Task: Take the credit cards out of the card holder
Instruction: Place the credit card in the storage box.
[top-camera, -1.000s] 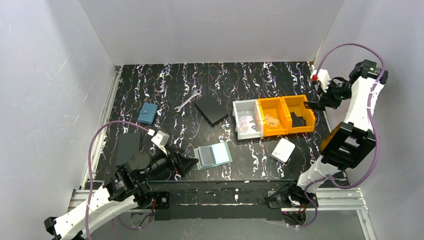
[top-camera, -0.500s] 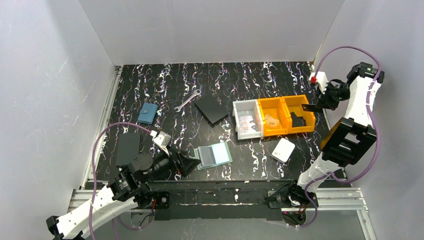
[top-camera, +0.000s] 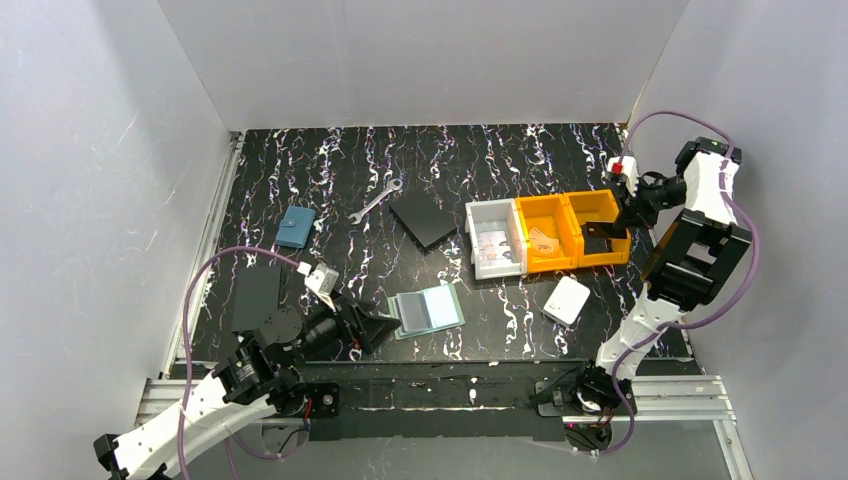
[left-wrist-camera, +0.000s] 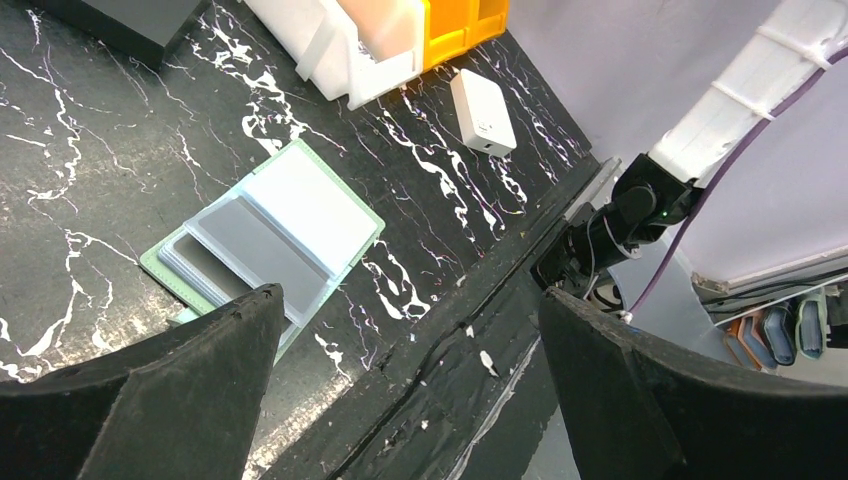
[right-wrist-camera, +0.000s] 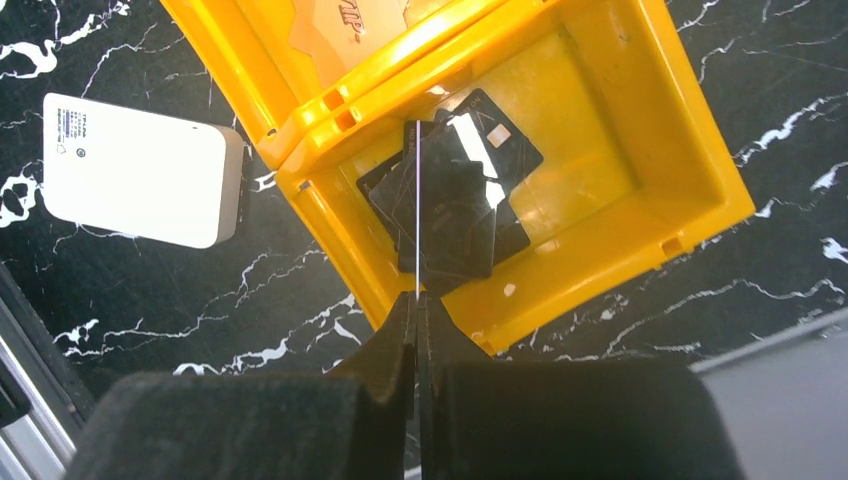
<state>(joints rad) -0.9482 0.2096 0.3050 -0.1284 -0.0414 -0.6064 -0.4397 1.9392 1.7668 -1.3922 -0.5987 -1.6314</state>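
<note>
Right gripper (right-wrist-camera: 417, 300) is clamped on a card (right-wrist-camera: 417, 215). My wrist camera sees that card edge-on, as a thin line over the yellow bin (right-wrist-camera: 690, 150) far right of the holder (top-camera: 428, 311). Dark cards (right-wrist-camera: 470, 190) lie in that bin. Left gripper (left-wrist-camera: 408, 300) has its jaws spread wide with nothing between them, well above the table and just left of the holder.

From overhead, the holder lies open and flat on the table (top-camera: 330, 170), near the front edge, with grey and pale panels facing up. I can't tell whether its sleeves hold any more cards.

I see a black tabletop veined with white like marble, closed in by plain white walls (top-camera: 420, 60) on three sides. A white box (top-camera: 567, 299) sits right of the holder. A white bin (top-camera: 490, 207) stands behind and left of it, touching the yellow ones. Behind the holder lie a black plate (top-camera: 424, 219) and a wrench (top-camera: 377, 199), with a blue pouch (top-camera: 295, 227) off to the rear left.
</note>
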